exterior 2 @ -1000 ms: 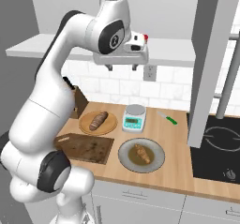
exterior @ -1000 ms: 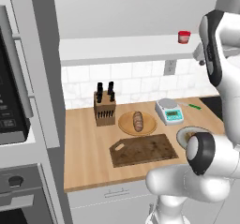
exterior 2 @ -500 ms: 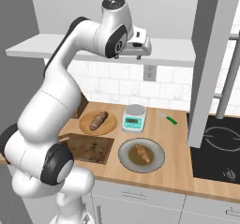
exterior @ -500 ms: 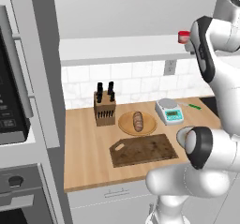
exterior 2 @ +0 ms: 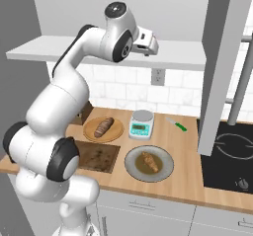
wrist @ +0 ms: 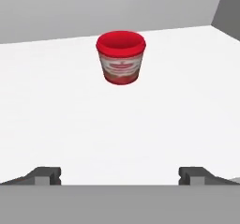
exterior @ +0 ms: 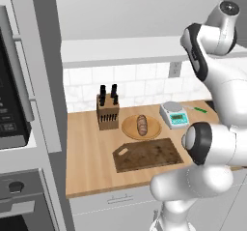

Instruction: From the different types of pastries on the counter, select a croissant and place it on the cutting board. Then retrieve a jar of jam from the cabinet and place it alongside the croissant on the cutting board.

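Facing jar of jam (wrist: 121, 57) (label unreadable)

No legible text anywhere. The jar of jam (wrist: 120, 57) carries a pale label band with reddish marks, too blurred to read. The scale (exterior 2: 141, 124) shows a green display panel, no digits resolvable. The microwave (exterior: 12, 99) control panel has faint marks, unreadable.

Cutting board (exterior 2: 98, 156) half behind arm.
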Tool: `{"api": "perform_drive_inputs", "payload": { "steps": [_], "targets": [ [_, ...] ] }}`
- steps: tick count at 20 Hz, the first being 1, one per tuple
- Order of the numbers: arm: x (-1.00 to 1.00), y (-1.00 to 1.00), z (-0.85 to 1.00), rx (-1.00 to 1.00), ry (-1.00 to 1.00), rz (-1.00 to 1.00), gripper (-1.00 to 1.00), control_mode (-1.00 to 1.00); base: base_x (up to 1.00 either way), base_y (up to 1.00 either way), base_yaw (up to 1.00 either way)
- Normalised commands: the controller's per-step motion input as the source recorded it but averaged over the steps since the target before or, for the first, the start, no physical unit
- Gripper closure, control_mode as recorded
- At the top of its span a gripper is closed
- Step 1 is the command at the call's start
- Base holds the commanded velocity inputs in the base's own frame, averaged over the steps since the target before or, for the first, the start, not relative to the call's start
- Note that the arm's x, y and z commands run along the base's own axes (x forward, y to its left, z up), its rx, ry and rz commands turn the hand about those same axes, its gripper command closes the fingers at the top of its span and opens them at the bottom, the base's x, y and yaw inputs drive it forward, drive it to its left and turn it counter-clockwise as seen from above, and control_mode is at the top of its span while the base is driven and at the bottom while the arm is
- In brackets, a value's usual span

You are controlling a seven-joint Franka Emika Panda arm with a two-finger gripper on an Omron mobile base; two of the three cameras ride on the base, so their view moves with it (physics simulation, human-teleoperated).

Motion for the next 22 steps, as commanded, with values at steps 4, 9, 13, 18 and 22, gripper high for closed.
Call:
{"api": "perform_drive_inputs", "payload": {
  "steps": [4, 9, 13, 18, 22],
  "targets": [
    [0.46, -0.29, 0.44, 0.18, 0.00, 0.00, -1.00, -1.00, 0.00, 0.00, 0.00],
    [0.30, -0.38, 0.21, 0.12, 0.00, 0.04, -1.00, -1.00, 0.00, 0.00, 0.00],
    [0.17, 0.00, 0.00, -0.01, -0.01, 0.00, -1.00, -1.00, 0.00, 0.00, 0.00],
    [0.06, 0.00, 0.00, -0.02, -0.07, 0.00, -1.00, -1.00, 0.00, 0.00, 0.00],
    [0.00, 0.00, -0.25, 0.00, -0.11, 0.09, -1.00, -1.00, 0.00, 0.00, 0.00]
  ]
}}
